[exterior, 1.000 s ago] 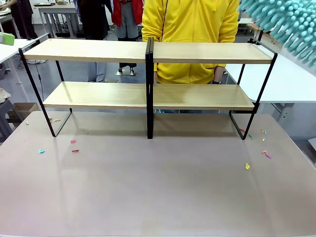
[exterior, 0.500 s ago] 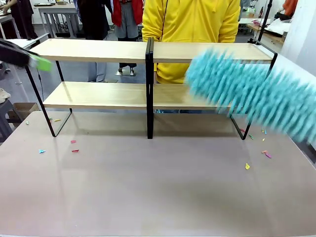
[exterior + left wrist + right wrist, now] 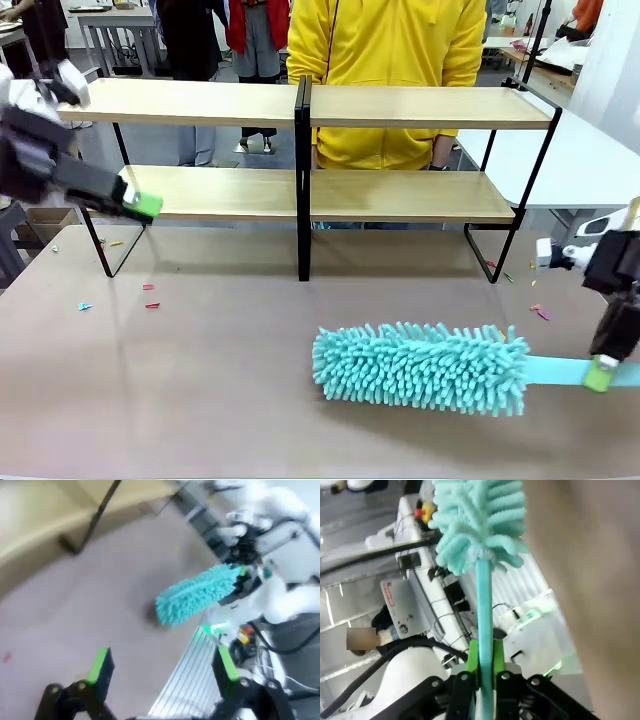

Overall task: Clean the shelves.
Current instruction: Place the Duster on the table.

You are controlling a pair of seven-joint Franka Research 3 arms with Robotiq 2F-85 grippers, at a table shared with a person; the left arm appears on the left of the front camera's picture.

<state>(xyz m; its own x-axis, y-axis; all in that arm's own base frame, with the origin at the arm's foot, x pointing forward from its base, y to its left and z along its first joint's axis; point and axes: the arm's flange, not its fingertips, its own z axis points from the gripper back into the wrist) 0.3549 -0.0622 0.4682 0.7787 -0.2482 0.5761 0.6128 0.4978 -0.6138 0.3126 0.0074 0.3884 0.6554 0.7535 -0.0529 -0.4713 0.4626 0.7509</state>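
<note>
While my right gripper point(image 3: 603, 372) clamps its jaws on the fluffy teal duster point(image 3: 420, 366) held above the table point(image 3: 220, 380), my left gripper point(image 3: 162, 670), jaws apart, hovers by the two-tier wooden shelves point(image 3: 400, 195).

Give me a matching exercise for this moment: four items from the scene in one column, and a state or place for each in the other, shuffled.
Items:
1. left tool
2. right tool
3. duster head
4. shelves

States or places:
A. standing at the table's far side, both boards bare
B. shut on the turquoise handle
C. open, holding nothing
D. low over the table's near right part

Pairs: 1-C, 2-B, 3-D, 4-A
</note>
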